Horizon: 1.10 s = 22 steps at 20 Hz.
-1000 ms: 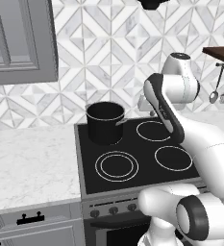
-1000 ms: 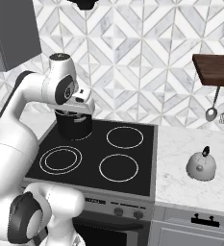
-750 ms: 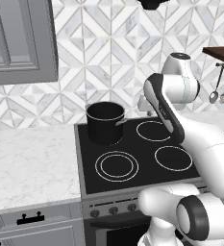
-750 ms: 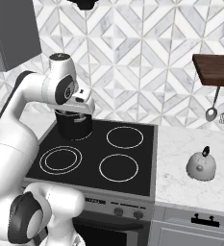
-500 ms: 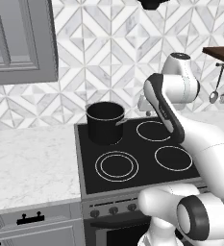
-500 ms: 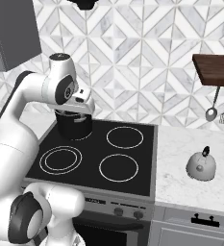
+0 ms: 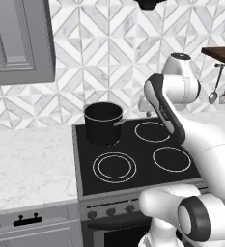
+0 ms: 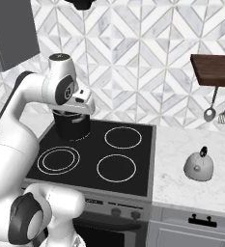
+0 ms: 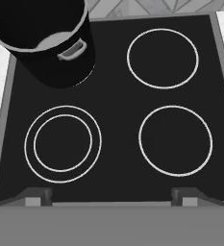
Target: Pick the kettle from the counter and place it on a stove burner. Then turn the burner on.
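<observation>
Your gripper (image 9: 111, 194) hangs over the cooktop (image 9: 113, 96), jaws spread wide, empty; kettle (image 8: 199, 166) sits on the counter (image 8: 181, 144).

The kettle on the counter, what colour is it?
The kettle is pale grey-white with a dark knob and handle, clearest in the right base view.

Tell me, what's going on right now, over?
Gripper open, empty, above the cooktop. Kettle on the counter, untouched. Black pot on rear burner.
</observation>
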### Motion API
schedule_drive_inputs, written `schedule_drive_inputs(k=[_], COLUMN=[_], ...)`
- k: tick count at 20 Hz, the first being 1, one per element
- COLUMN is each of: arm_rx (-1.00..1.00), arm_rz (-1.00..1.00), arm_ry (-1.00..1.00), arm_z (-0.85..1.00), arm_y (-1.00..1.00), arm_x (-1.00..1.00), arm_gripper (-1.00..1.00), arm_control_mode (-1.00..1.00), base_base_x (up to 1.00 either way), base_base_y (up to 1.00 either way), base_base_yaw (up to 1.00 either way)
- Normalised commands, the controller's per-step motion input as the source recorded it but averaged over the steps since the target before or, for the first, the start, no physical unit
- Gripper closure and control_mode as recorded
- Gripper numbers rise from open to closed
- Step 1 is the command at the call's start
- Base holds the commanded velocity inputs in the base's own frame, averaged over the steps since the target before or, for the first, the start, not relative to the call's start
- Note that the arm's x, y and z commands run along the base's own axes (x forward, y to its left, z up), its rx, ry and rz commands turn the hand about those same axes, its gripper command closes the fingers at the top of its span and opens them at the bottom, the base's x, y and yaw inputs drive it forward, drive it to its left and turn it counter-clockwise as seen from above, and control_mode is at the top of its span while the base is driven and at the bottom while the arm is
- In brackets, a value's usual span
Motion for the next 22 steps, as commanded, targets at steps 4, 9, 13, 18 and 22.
schedule_drive_inputs(k=[4,9,13,18,22], arm_rx=[0.0,0.0,0.0,0.0,0.0], arm_rz=[0.0,0.0,0.0,0.0,0.0], arm_ry=[0.0,0.0,0.0,0.0,0.0], arm_z=[0.0,0.0,0.0,0.0,0.0], arm_y=[0.0,0.0,0.0,0.0,0.0], arm_x=[0.0,0.0,0.0,0.0,0.0], arm_gripper=[-1.0,-1.0,-1.0,-1.0,-1.0], arm_control_mode=[1.0,1.0,1.0,1.0,1.0], base_base_x=[0.0,0.0,0.0,0.0,0.0], base_base_y=[-0.55,-0.47,-0.4,-0.42,-0.36], base_base_yaw=[0.0,0.0,0.0,0.0,0.0])
